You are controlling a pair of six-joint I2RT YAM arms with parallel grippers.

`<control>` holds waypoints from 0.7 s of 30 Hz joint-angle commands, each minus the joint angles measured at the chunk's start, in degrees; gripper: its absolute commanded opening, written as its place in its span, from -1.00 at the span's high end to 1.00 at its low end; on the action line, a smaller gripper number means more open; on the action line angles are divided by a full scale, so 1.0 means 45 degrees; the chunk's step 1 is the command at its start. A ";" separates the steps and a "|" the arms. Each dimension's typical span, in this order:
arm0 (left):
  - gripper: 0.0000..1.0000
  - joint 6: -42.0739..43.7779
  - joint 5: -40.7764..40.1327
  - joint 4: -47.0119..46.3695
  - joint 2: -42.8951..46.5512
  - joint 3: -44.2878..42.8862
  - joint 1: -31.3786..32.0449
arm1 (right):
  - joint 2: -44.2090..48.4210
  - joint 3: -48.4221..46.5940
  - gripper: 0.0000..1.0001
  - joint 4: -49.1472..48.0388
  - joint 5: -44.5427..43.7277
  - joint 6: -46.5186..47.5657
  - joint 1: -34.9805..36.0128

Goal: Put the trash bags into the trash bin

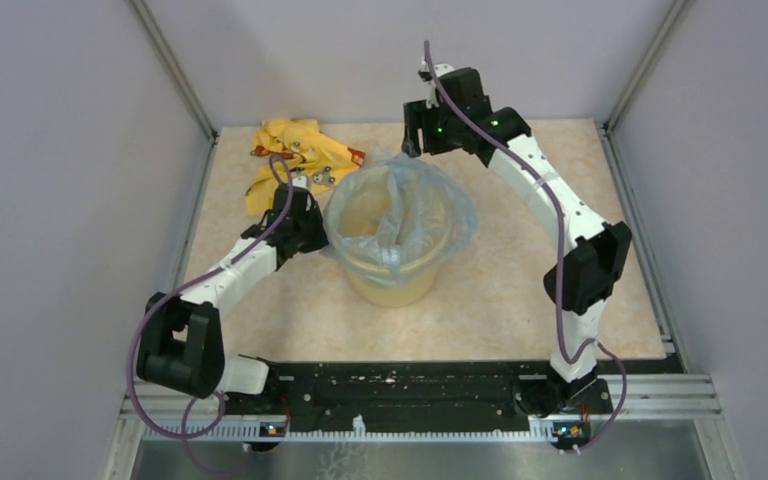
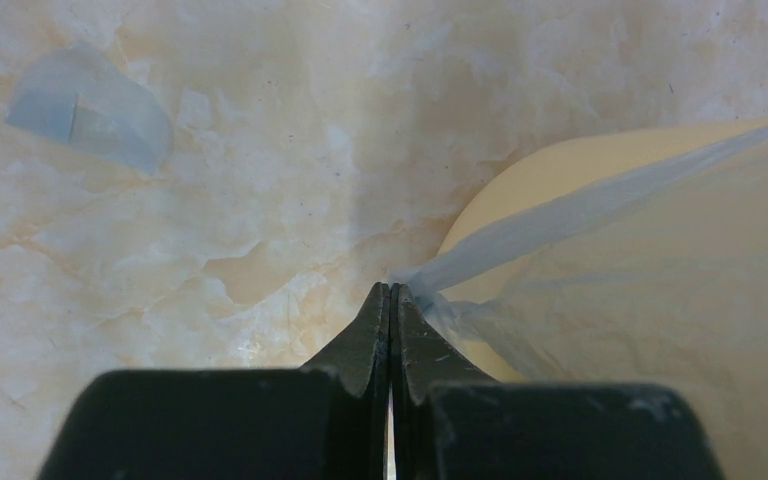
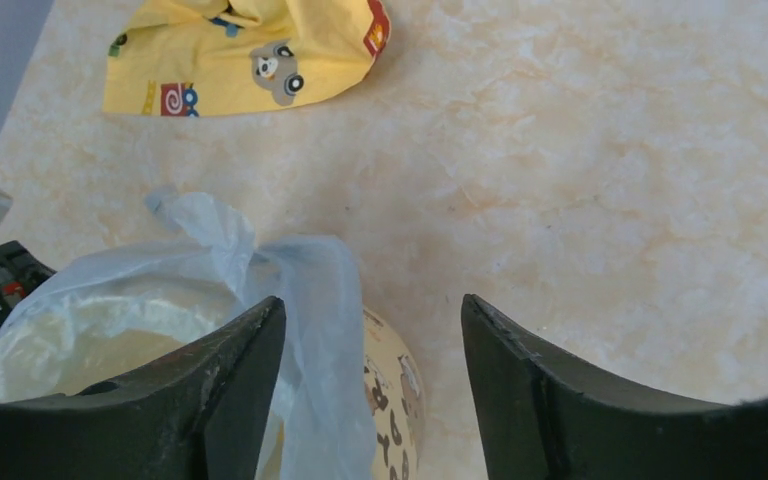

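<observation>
Bin from above: the trash bin stands mid-table. The trash bag is draped over its mouth, film bulging past the rim, middle sagging inside. Nothing else shows in it.
Arms from above: the left gripper is at the bin's left rim. The right gripper is just beyond the far rim. A yellow cloth lies far left, apart.
Left wrist: fingers clenched on a pinch of bag film, drawn taut from the bin's side, likely to stretch the hem outward. A pale blue scrap lies on the table.
Right wrist: fingers spread, grasping nothing, moving away from the bag's bunched far edge, probably having just let it go.
</observation>
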State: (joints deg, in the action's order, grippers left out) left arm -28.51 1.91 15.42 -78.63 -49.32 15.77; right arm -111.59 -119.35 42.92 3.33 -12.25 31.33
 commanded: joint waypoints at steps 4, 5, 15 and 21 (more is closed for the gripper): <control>1.00 0.0145 0.0314 -0.0613 0.0318 0.0166 0.0034 | 0.2665 0.0045 -0.48 0.0192 -0.0682 -0.0253 -0.0117; 1.00 0.0145 0.0344 -0.0614 0.0297 0.0131 0.0048 | 0.2976 0.0432 -0.48 0.0119 -0.0682 -0.0291 -0.0111; 1.00 0.0184 0.0470 -0.0612 0.0266 0.0008 0.0050 | 0.7321 0.5542 -0.39 -0.0940 -0.1420 -0.0796 -0.0300; 1.00 0.0220 0.0472 -0.0591 0.0227 -0.0051 0.0050 | 0.9046 0.8338 -0.30 -0.1439 -0.1435 -0.1418 -0.0326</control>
State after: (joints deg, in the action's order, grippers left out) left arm -28.36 3.64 15.18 -78.63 -49.06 15.79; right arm -75.40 -87.61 39.79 -2.15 -15.92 30.39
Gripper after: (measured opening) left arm 0.006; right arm 0.665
